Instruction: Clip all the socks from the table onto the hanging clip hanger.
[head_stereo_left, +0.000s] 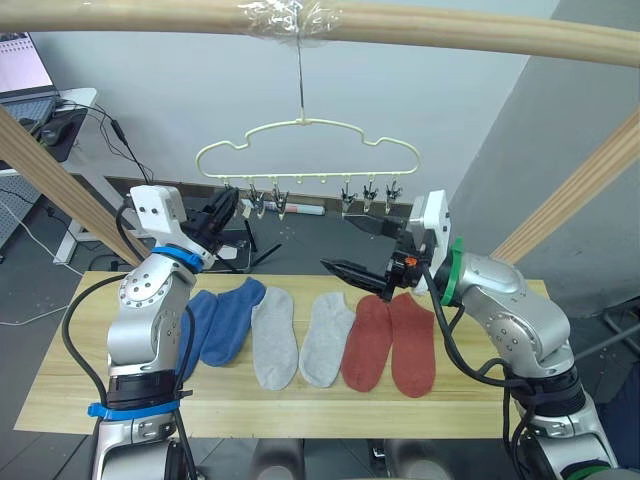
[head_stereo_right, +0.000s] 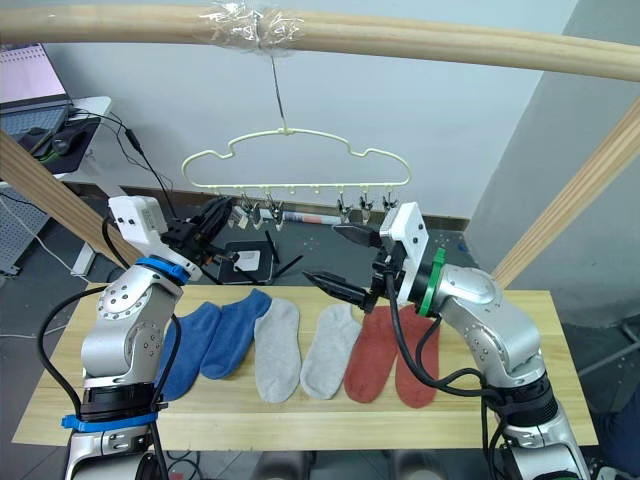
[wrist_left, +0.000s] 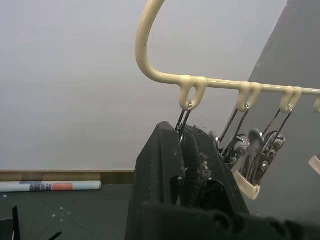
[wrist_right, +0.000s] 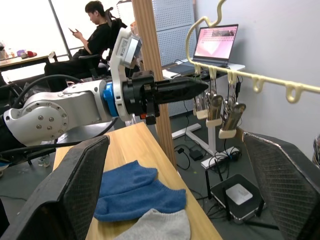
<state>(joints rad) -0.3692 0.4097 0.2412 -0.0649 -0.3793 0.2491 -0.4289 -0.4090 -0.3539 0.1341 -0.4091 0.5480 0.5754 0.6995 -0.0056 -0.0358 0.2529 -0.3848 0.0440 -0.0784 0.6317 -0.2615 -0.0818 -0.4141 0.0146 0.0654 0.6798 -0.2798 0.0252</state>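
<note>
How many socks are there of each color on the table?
blue socks: 2
light grey socks: 2
rust-red socks: 2
Total: 6 socks, all lying on the table, none clipped on the clip hanger.

Both arms are rounded silver-grey castings with visible screws and looping black cables, the left arm (head_stereo_left: 150, 320) ringed in blue bands, the right arm (head_stereo_left: 505, 310) ringed in green, each wrist carrying a white camera block and two tapered black fingers.
</note>
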